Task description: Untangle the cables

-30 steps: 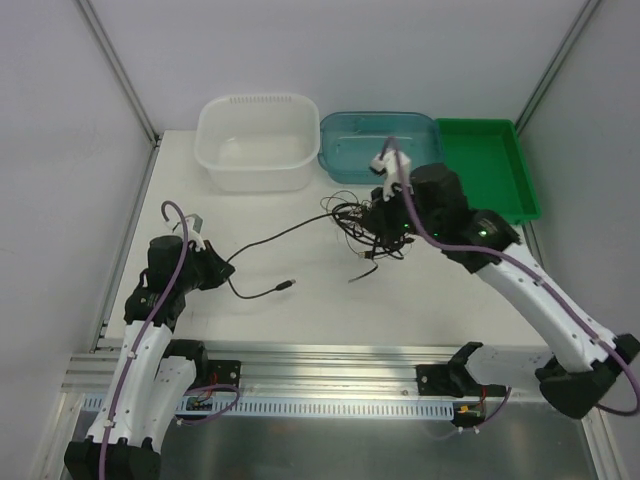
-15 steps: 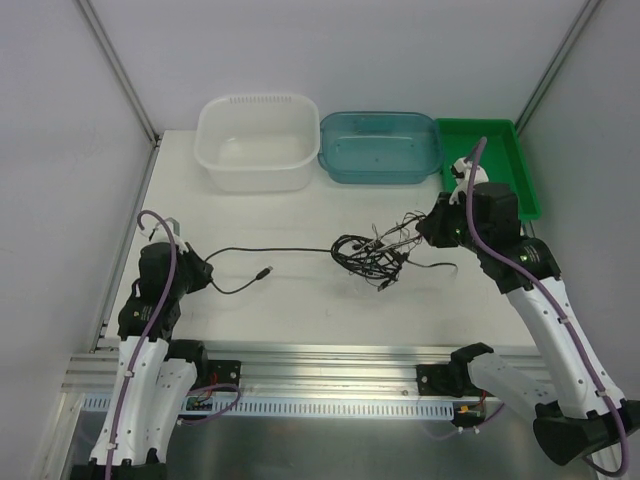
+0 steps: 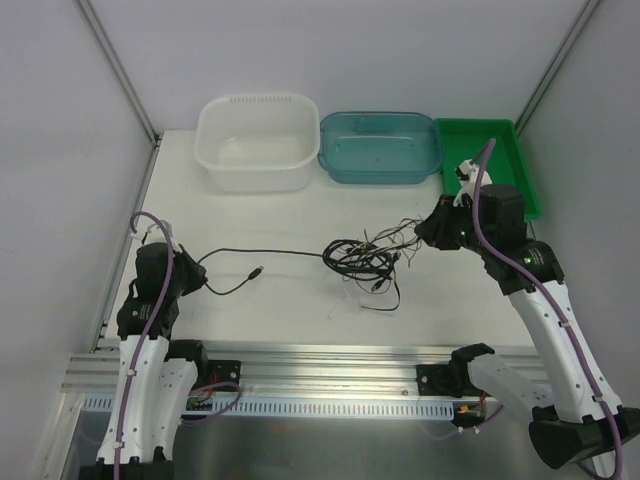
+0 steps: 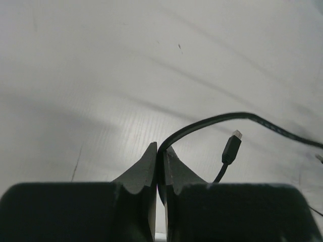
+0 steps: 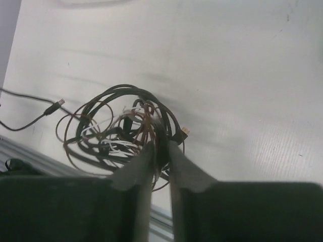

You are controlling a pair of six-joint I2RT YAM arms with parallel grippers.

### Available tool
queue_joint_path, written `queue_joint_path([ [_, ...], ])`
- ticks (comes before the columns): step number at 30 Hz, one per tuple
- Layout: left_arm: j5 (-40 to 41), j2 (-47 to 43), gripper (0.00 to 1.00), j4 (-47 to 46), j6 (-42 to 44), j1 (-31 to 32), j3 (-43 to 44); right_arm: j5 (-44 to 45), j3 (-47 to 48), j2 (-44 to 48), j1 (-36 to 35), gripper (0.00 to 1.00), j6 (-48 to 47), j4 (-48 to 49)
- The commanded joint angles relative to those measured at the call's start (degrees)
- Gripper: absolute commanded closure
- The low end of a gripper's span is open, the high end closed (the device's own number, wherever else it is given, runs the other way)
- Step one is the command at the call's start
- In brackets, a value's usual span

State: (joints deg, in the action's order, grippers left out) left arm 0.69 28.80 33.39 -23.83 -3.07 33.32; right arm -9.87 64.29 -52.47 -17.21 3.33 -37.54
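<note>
The cables form a dark tangle point(image 3: 362, 260) of black, brown and thin white cords mid-table. One thicker black cable point(image 3: 270, 252) runs left out of it to my left gripper point(image 3: 196, 271), which is shut on it. In the left wrist view the black cable point(image 4: 217, 120) arcs out from my left gripper point(image 4: 160, 148), its free plug point(image 4: 232, 146) lying just beyond. Thin strands rise from the tangle to my right gripper point(image 3: 425, 232). In the right wrist view my right gripper point(image 5: 160, 146) pinches several strands of the tangle point(image 5: 116, 131), its jaws a narrow gap apart.
Along the back edge stand a white tub point(image 3: 255, 178), a blue bin point(image 3: 380, 172) and a green tray point(image 3: 485, 160). A metal rail point(image 3: 330, 365) borders the near edge of the table.
My right arm swung right, away from the blue bin, drawing thin strands out of the tangle. My left gripper pulled left and the black cable straightened. The right jaws eased slightly apart.
</note>
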Motion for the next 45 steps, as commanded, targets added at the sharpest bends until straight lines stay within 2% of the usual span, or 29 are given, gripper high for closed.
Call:
queue_joint_path([
  [1,-9.2,3.5,0.97,-1.8,2.3,-1.1,1.7,-6.6,-1.3,-2.1,-0.3,0.73,-3.0,-0.5],
  [3,-15.2,5.2,0.91,-2.1,2.6,-1.1,1.7,-5.6,-3.7,-3.3,-4.0,0.58,-4.7,-1.6],
  [4,-18.0,5.7,0.80,-2.2,2.1,-1.1,1.5,-5.2,-4.9,-3.5,-5.5,0.52,-5.3,-2.0],
  [5,-23.8,5.7,0.75,-2.2,1.7,-1.1,1.3,-4.6,-6.4,-3.9,-7.0,0.43,-6.7,-2.7],
  [7,-29.8,5.4,0.57,-2.2,0.9,-1.1,1.0,-3.0,-7.4,-4.9,-11.9,0.37,-8.2,-5.3],
  [8,-32.7,5.0,0.35,-2.1,0.2,-1.0,0.7,-2.2,-7.7,-5.1,-13.4,0.34,-8.8,-6.0],
  [9,-36.4,4.0,0.27,-2.2,-0.9,-0.9,0.5,-0.3,-8.6,-5.0,-15.4,0.33,-8.9,-6.7],
  [11,-38.3,2.8,0.15,-2.2,-4.2,-0.6,0.4,1.5,-10.1,-3.9,-16.1,0.33,-7.7,-6.0],
  [17,-38.2,3.0,0.12,-2.4,-9.6,2.9,4.6,5.1,-14.1,-3.9,-16.2,0.37,-1.1,2.7],
  [21,-30.0,6.9,0.16,-3.9,-12.2,13.0,6.5,4.9,-16.1,-8.0,-16.2,0.45,1.8,9.1],
  [22,-25.9,7.9,0.16,-4.5,-13.8,18.5,6.4,4.2,-16.3,-9.3,-16.1,0.48,2.3,10.3],
  [29,-11.0,20.9,0.17,-15.7,-21.7,38.5,5.2,-2.8,-18.3,-20.1,-16.9,0.53,2.5,21.4],
  [36,-3.0,39.6,0.18,-21.8,-22.7,49.2,14.4,-6.4,-18.3,-29.2,-18.6,0.54,1.7,25.8],
  [39,-1.9,46.9,0.18,-23.1,-22.4,51.9,18.3,-6.0,-18.5,-30.5,-18.8,0.65,1.2,26.1],
  [40,-1.0,48.6,0.19,-23.4,-22.5,52.5,18.9,-5.6,-18.5,-30.3,-18.9,0.80,1.2,26.0],
  [42,-1.0,52.8,0.21,-24.1,-23.0,53.2,20.4,-3.6,-18.2,-28.0,-19.3,0.97,0.7,24.1],
  [45,-1.0,56.4,0.24,-25.4,-24.2,54.5,21.3,1.2,-15.1,-22.8,-21.3,0.99,-1.1,18.2],
])
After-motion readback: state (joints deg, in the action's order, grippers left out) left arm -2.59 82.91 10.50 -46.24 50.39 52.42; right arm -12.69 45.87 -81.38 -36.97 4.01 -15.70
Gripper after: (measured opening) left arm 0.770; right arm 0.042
